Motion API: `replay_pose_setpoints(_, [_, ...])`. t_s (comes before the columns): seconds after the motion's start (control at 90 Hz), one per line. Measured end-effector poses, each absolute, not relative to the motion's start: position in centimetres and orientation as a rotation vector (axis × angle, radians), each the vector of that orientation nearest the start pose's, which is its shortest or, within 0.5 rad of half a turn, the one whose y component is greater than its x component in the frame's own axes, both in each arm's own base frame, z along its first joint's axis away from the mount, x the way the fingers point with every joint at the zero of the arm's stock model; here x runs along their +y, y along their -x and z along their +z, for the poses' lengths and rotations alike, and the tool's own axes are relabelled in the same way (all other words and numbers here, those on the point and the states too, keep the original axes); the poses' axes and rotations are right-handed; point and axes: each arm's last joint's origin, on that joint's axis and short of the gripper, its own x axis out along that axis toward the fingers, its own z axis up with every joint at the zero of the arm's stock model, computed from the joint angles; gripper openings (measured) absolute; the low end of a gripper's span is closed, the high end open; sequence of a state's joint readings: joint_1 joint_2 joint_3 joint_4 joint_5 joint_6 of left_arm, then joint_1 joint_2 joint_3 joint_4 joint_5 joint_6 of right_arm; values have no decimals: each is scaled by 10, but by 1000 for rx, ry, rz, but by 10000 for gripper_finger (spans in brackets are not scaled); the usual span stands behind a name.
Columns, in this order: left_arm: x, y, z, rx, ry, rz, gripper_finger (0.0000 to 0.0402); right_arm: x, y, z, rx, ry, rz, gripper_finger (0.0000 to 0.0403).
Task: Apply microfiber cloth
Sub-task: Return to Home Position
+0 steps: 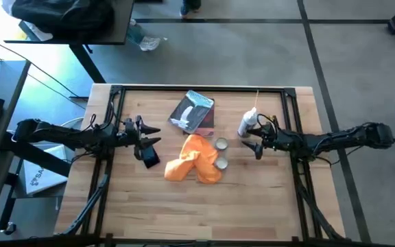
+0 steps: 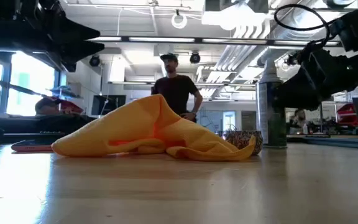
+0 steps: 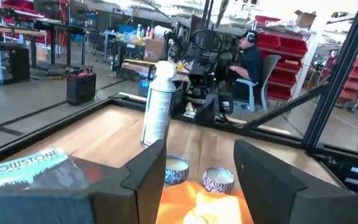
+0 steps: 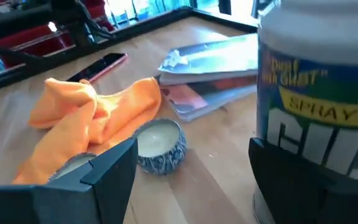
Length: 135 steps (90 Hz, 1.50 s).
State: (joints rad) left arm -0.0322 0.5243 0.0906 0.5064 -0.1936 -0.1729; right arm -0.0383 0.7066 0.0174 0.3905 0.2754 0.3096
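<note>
From above: microfiber cloth (image 1: 196, 161) crumpled in an orange heap at the middle of the table (image 1: 266, 206), between the two claws and a little nearer than both, touched by neither. Left claw (image 1: 149, 137) just left of the cloth, hanging over a dark phone (image 1: 149, 159). Right claw (image 1: 250, 140) farther off to the right, beside a white spray bottle (image 1: 247, 123). Two small tins (image 1: 221, 144) at the cloth's right edge; a stack of books (image 1: 194, 112) on the far side. At table height: cloth (image 2: 154, 134) peaked like a tent and lying free on the wood, bottle (image 2: 272, 112) upright to its right, a person (image 2: 176, 87) standing in the room behind. Past the left wrist: left claw (image 3: 199, 149) spread wide and holding nothing, cloth (image 3: 210, 205) low between its fingers, tins and bottle beyond. Past the right wrist: right claw (image 4: 191, 149) likewise wide and empty, cloth (image 4: 92, 118) apart from it beside one tin, bottle close by one finger (image 4: 291, 180).
</note>
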Motion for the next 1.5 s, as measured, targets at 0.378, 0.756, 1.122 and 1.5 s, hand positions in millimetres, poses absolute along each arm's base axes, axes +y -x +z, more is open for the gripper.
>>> replay_pose_setpoints(0.378, [2,-119,198,-103,165,180,168,-11,-127,145,193,-237,-297,275])
replay_pose_setpoints(0.756, [3,-104,197,-99,139,193,168,-11,-119,156,110,-187,-271,275])
replay_pose_setpoints(1.122, [4,-94,188,-81,146,195,168,-9,-114,148,189,-290,-241,275])
replay_pose_setpoints(1.5, [2,-97,171,-57,119,161,168,-8,-113,146,215,-186,-250,275])
